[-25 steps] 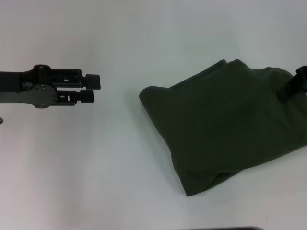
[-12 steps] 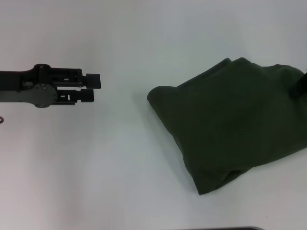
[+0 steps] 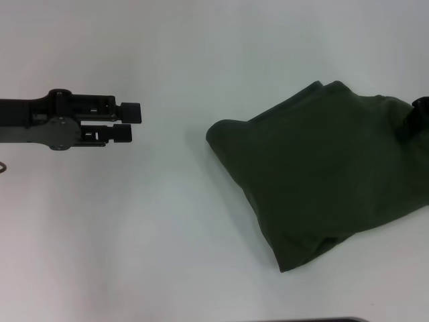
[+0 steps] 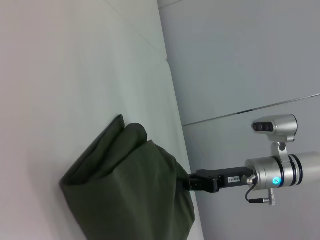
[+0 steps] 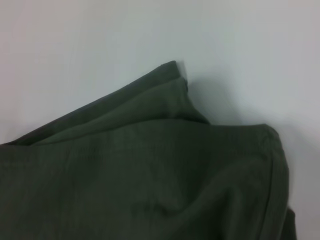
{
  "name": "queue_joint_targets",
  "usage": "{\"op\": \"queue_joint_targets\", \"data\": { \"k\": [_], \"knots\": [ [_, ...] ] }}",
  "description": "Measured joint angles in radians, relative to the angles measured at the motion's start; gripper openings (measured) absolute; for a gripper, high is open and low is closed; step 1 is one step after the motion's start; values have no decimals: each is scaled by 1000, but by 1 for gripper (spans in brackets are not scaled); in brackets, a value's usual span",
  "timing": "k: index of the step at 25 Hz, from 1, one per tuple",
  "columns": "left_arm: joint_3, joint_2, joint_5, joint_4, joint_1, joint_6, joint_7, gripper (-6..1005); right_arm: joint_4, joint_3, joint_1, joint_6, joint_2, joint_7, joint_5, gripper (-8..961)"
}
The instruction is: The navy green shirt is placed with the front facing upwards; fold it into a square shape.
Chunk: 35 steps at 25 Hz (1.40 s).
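Note:
The navy green shirt lies folded into a thick bundle on the right side of the white table, plain olive cloth up and no lettering showing. Its rounded fold points toward the table's middle. My right gripper shows only as a black tip at the shirt's far right edge. In the left wrist view the right gripper runs into the shirt and looks shut on its edge. The lower half of the right wrist view is filled by the shirt. My left gripper hovers at the left, partly open and holding nothing, well apart from the shirt.
The white table spreads bare between the left gripper and the shirt. A dark strip sits at the near edge. The right arm's silver wrist hangs beyond the table, in front of a grey wall.
The shirt slid a little to the right together with the right gripper about a second ago, then stayed put. The left arm has not moved.

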Motion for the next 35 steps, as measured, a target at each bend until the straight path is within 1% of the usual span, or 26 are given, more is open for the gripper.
{"op": "queue_joint_targets", "data": {
  "k": [7, 16, 22, 27, 29, 31, 33, 35],
  "knots": [
    [2, 0, 0, 0, 1, 0, 0, 634, 0, -5, 4, 15, 2, 17, -2, 61],
    [4, 0, 0, 0, -4, 1, 2, 634, -12, -5, 16, 2, 3, 52, -19, 65],
    [-1, 0, 0, 0, -2, 1, 5, 634, -84, 0, 21, -13, -2, 81, -20, 72],
    [0, 0, 0, 0, 0, 3, 7, 633, -148, 1, 24, -41, 0, 96, -20, 301],
    [8, -3, 0, 0, 0, 5, 11, 630, -178, 3, 22, -48, 0, 100, -14, 336],
    [32, -15, 0, -3, 1, 6, 18, 627, -196, 5, 17, -63, 0, 93, 16, 353],
    [69, -34, 8, -12, 1, -3, 17, 623, -201, 4, 16, -77, 1, 80, 57, 353],
    [105, -65, 37, -28, -3, -26, 7, 620, -202, 0, 16, -83, 5, 72, 80, 353]
  ]
}}
